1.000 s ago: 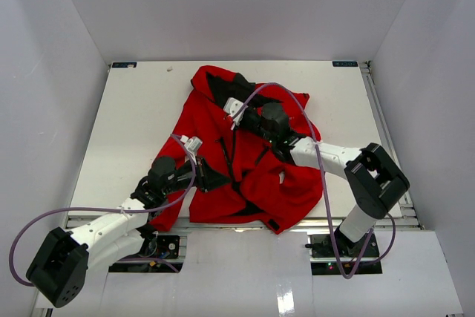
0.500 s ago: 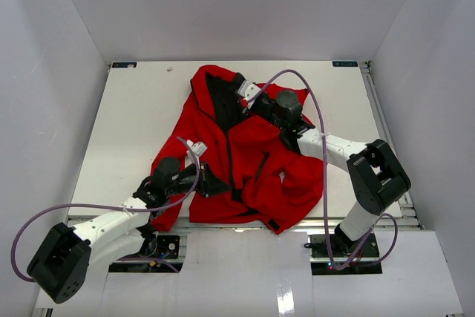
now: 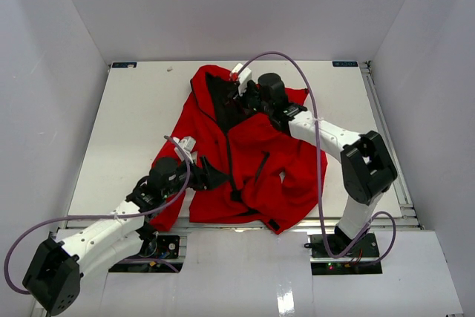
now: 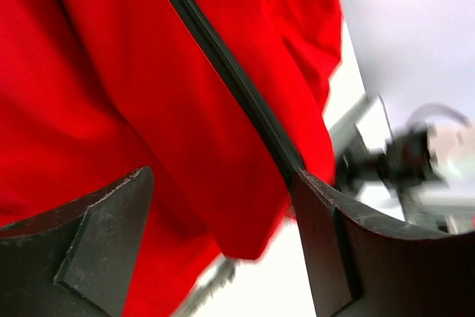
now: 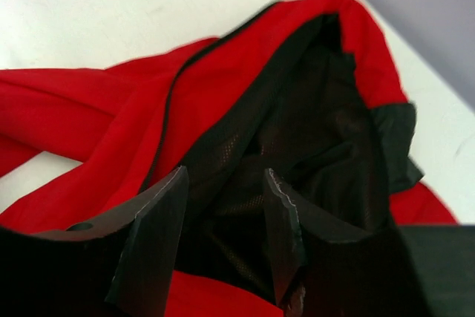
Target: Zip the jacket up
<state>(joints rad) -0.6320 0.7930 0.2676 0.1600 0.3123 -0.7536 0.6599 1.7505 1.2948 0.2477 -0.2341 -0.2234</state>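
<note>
Left arm (image 3: 104, 231): white and black, it reaches from the near-left base toward the lower left edge of the jacket, with a purple cable (image 3: 44, 228) looping beside it.
Left gripper (image 3: 208, 177): sits at the jacket's lower left, jaws spread wide and clamping nothing. In the wrist view its dark fingers (image 4: 96, 243) frame red cloth, and whether their tips touch it cannot be told.
Jacket (image 3: 260, 176): bright red and crumpled, it lies in the middle of the table with the collar toward the far side and the hem at the near edge.
Front zipper (image 3: 229, 161): a dark line running down the front from below the collar toward the hem.
Pocket zip (image 3: 261, 165): a short dark slanted line just right of the front zipper.
Lining (image 5: 312, 131): black mesh, exposed where the collar lies open.
Right gripper (image 3: 239, 96): sits at the collar, jaws parted with nothing caught between them. In the wrist view its fingers (image 5: 152, 243) stand apart over the black mesh.
Right arm (image 3: 326, 135): stretches from the near-right base across the jacket's right side to the collar.
Table (image 3: 133, 109): white, with bare surface on both sides of the jacket.
</note>
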